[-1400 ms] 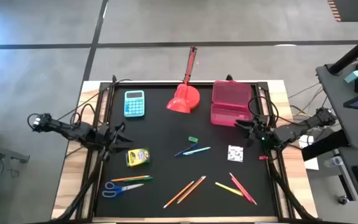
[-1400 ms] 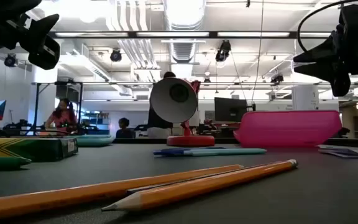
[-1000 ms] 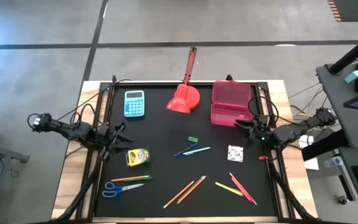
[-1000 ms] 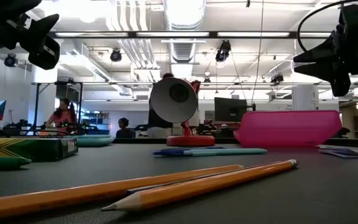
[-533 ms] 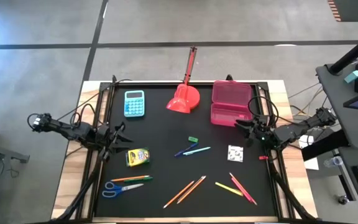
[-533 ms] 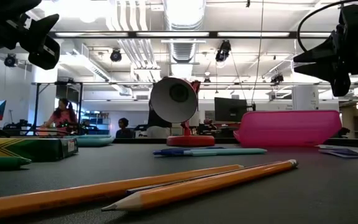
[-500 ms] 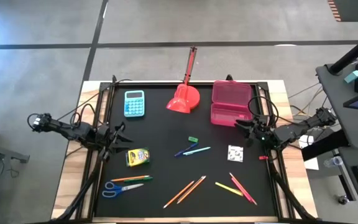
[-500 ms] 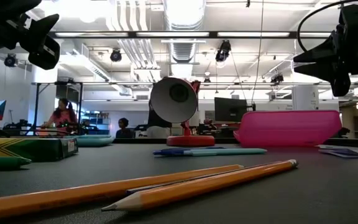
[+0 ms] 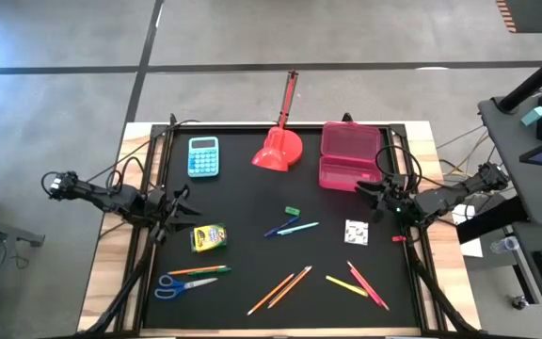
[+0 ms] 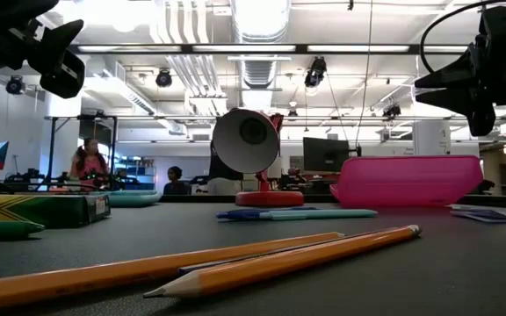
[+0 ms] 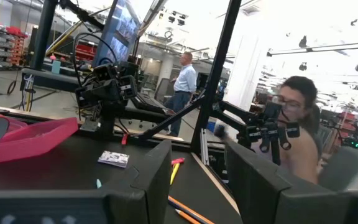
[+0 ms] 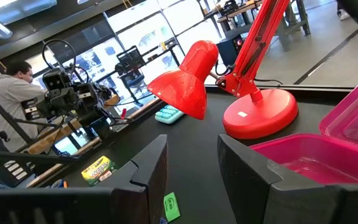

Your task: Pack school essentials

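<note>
Nothing has moved: left claw (image 9: 179, 200), spread and empty, hovers just beside the crayon box (image 9: 209, 236); right claw (image 9: 364, 187) likewise spread.

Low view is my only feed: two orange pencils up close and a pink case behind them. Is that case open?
Observer: Yes. Seen from above, the pink case lies open.
Operator: Where are the scissors? I can't find them.
Observer: The scissors lie on the left side, in the corner diagonally opposite the case.
Operator: Is either hand holding anything?
Observer: No. The left hand hovers open near the crayon box, the right hand is open beside the case, and both are empty.
</note>
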Tool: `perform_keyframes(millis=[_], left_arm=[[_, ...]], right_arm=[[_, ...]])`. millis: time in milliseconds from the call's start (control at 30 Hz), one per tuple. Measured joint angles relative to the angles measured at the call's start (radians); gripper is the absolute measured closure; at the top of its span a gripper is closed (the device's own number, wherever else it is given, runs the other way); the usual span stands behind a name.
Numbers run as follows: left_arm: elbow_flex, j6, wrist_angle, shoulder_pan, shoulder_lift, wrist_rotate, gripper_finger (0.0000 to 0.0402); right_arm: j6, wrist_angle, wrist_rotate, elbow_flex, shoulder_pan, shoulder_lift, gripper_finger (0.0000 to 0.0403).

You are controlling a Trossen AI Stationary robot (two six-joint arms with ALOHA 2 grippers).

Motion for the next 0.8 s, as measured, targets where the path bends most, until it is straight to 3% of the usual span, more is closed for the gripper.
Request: perform_keyframes(millis=[667,800], left_arm=[[0.0,0.0,0.0,0.0,0.0,0.0,0.0268],[0.0,0.0,0.0,0.0,0.0,0.0,0.0268]], right_arm=[[0.0,0.002,0.001,0.0,0.0,0.0,0.0273],[-0.042,0.08,0.065,0.0,-0.003,0.0,0.0273]])
